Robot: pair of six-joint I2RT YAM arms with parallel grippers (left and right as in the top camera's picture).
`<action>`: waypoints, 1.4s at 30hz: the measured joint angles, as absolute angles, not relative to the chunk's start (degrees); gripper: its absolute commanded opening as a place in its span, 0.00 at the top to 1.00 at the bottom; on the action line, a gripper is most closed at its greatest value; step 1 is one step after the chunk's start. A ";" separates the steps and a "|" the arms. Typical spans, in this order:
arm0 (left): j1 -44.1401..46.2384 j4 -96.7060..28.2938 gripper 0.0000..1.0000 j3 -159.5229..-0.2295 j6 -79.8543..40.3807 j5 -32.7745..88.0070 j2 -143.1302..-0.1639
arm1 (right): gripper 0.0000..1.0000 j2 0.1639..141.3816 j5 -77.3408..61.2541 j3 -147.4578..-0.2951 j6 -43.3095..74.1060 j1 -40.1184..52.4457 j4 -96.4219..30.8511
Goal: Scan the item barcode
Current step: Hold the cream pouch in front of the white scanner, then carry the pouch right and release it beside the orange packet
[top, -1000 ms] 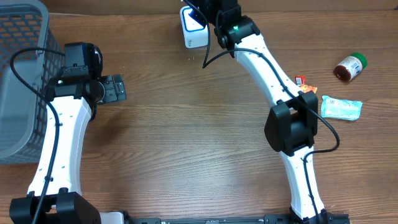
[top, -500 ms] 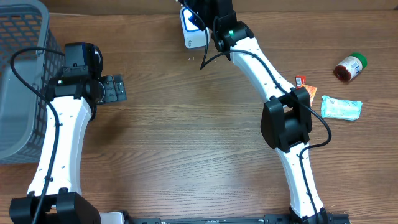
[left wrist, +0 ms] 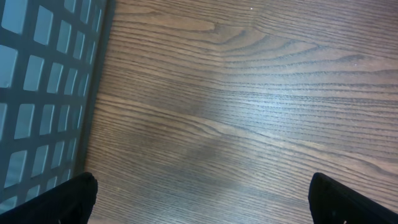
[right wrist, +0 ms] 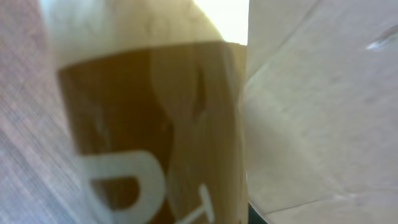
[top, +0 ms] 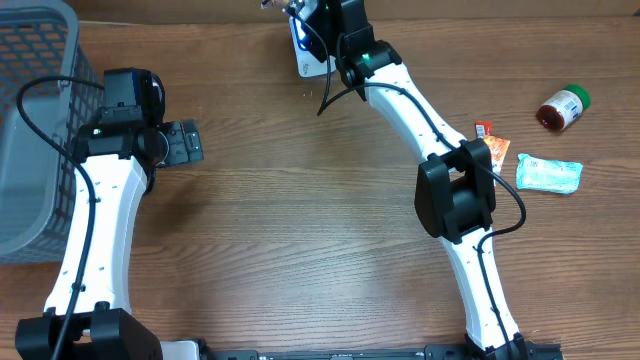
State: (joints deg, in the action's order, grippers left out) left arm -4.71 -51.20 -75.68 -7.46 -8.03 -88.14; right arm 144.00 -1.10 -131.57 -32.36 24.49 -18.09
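The right gripper (top: 322, 12) is up at the far edge of the desk (top: 300, 240). It is nearly closed and seems to pinch the brown item (right wrist: 149, 124). That item fills the wrist view with big white letters, and the fingers are hidden there. Right beside the gripper stands the white scanner (top: 306, 55) with a blue light.

I think this is the showing step, with the item up at the scanner. Next, the barcode side must face the light. I cannot see the barcode, so a small turn may be needed.

The left gripper (left wrist: 202, 202) is wide open and holds nothing, near the grey basket (top: 30, 150).
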 measured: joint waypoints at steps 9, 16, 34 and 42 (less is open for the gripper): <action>-4.71 -51.20 0.00 -75.68 -7.46 -8.03 -88.14 | 0.96 144.03 -1.76 -131.57 -32.10 24.84 -20.95; -4.71 -51.20 0.00 -75.68 -7.46 -8.03 -88.14 | 0.96 144.00 -2.68 -131.57 -29.63 24.84 -21.63; -4.71 -51.22 0.00 -75.68 -7.46 -8.03 -88.14 | 0.96 130.50 -3.03 -131.35 -9.76 19.81 -27.99; -4.71 -51.18 0.00 -75.68 -7.46 -8.21 -88.14 | 0.96 116.20 -9.98 -132.44 1.41 8.21 -60.64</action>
